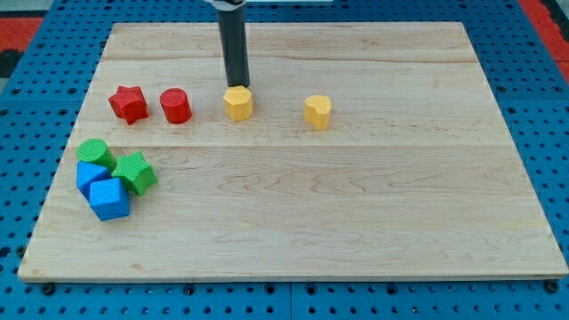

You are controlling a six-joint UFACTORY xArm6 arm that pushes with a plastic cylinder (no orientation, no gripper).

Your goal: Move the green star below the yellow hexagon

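Nearest camera: pale wooden board point(293, 222), planks with visible grain and seams, lying on blue pegboard base point(27, 178) dotted with holes; red patches at the view's top corners.

Low on board's left, tight cluster of four matte, plastic-looking blocks:
- green cylinder point(93, 152), round top, at cluster's upper left.
- blue block point(88, 174), angular, exact shape unclear, just under the cylinder, touching it.
- blue cube-like block point(109, 199), lowest of cluster, flat faces, pressed against other blue one.
- green star point(134, 172), pointed, notched outline, on cluster's right side, touching blue blocks, just beside the cylinder.

Higher up, a row, left to right:
- red star point(128, 104), chunky points.
- red cylinder point(176, 106), just beside the star, small gap between.
- yellow hexagon point(238, 103), faceted sides, flat top.
- yellow heart point(317, 112), rounded lobes, well apart to the view's right.

Straight dark rod, smooth, cylindrical, coming down from view's top. my tip point(237, 84) right at upper edge of yellow hexagon, seemingly touching; well apart from green star.

No jaws on this rig, just the bare rod, so nothing spread or pinching.

Green star lower left of hexagon, in the cluster, not yet under it.
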